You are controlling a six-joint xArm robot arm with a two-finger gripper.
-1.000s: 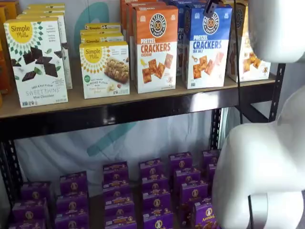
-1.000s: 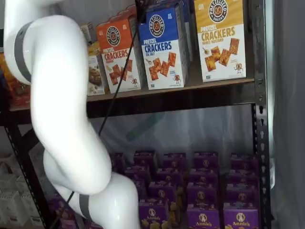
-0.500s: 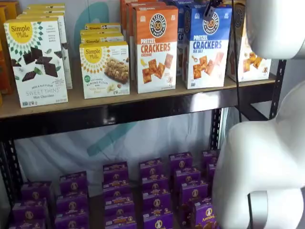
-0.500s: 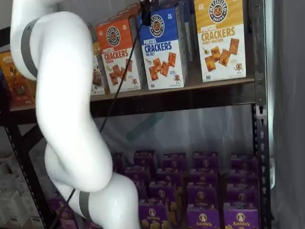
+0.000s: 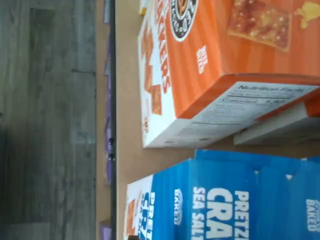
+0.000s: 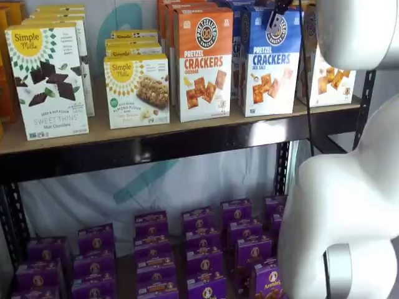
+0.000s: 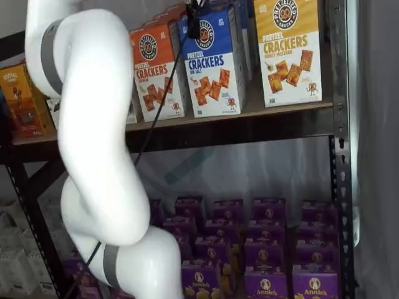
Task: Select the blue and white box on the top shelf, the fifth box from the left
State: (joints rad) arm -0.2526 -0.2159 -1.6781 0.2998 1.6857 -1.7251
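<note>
Where the blue and white box [image 6: 270, 62] stood upright on the top shelf [image 6: 187, 144], between an orange Cheddar box [image 6: 202, 63] and a yellow-topped box [image 7: 288, 51], our gripper [image 6: 275, 17] hung at its upper front edge. We could not tell its finger gap. We judged a square, centred approach would avoid nudging neighbours.

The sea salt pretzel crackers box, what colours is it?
Blue upper half, white lower half; the sea salt pretzel crackers box shows best in a shelf view.

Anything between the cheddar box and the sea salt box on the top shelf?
No. In the wrist view only bare top shelf board separates the orange cheddar box from the blue and white box.
</note>
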